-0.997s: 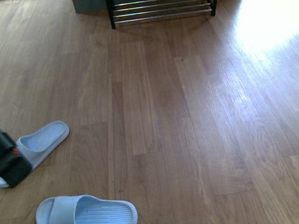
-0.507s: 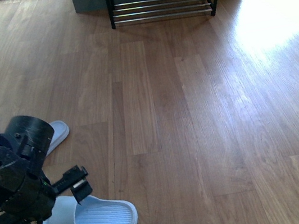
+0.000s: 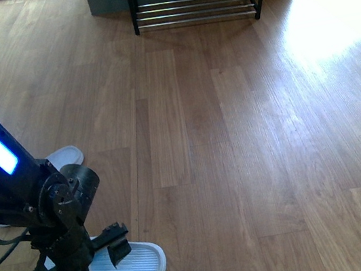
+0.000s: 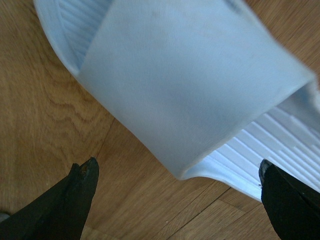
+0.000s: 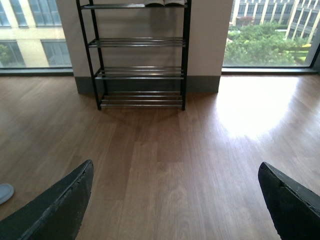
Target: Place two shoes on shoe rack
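Risk of folding or losing the soft strap (image 4: 190,85) on closing over its edge alone, or of jamming a fingertip into the floor (image 3: 235,133) beside the sole. Left gripper (image 3: 78,270) spread wide, empty, straddling the near slide (image 3: 142,260) at lower left of the front view, strap between the fingertips and just ahead of them, no contact visible. Right gripper (image 5: 175,170) likewise wide apart and empty; second slide (image 3: 67,155) at mid-left, rack (image 3: 195,9) at top centre, well apart.

Black shoe rack (image 5: 141,73) against wall (image 5: 206,35)
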Tool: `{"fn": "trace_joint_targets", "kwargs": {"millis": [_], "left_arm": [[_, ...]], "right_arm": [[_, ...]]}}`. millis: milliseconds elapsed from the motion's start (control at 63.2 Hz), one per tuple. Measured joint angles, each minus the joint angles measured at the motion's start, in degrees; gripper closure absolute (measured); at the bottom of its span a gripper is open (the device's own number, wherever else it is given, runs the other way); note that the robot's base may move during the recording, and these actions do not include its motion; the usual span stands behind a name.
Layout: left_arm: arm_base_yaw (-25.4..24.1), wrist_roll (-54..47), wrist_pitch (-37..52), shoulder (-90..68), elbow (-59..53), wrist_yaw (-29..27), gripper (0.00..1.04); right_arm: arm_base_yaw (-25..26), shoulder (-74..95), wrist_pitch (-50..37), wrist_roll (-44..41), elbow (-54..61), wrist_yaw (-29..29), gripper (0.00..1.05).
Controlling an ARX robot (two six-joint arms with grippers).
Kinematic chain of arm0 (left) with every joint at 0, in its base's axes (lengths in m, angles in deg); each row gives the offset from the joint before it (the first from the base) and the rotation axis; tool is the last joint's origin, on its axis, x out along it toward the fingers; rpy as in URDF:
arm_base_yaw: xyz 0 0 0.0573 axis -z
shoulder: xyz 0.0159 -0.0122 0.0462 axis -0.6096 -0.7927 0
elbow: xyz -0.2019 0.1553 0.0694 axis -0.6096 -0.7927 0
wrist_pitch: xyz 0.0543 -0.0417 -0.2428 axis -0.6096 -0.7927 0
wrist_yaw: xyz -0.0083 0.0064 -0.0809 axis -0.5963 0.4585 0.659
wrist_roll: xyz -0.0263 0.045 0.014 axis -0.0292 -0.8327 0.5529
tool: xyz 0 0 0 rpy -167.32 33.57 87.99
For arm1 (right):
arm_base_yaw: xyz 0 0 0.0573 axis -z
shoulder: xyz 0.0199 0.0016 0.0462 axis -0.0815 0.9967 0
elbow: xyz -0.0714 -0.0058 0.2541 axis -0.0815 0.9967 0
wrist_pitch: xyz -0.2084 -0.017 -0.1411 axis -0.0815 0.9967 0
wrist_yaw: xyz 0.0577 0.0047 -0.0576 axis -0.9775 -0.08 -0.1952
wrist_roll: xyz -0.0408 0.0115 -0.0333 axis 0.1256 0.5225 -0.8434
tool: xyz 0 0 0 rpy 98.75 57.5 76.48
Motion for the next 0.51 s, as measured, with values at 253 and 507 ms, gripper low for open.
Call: {"fn": "trace_joint_targets", "kwargs": {"millis": [253, 507], "left_arm": [[-0.24, 5.27, -0.83, -3.41, 2.51, 0.68, 0.09], [-0.57, 6.54, -1.97, -4.92, 3.56, -0.90, 0.09]], "right_arm": [[0.00, 0.00, 0.00, 0.00, 0.00, 0.00, 0.09], [0.00, 0.00, 0.00, 0.00, 0.00, 0.00, 0.09]]}}
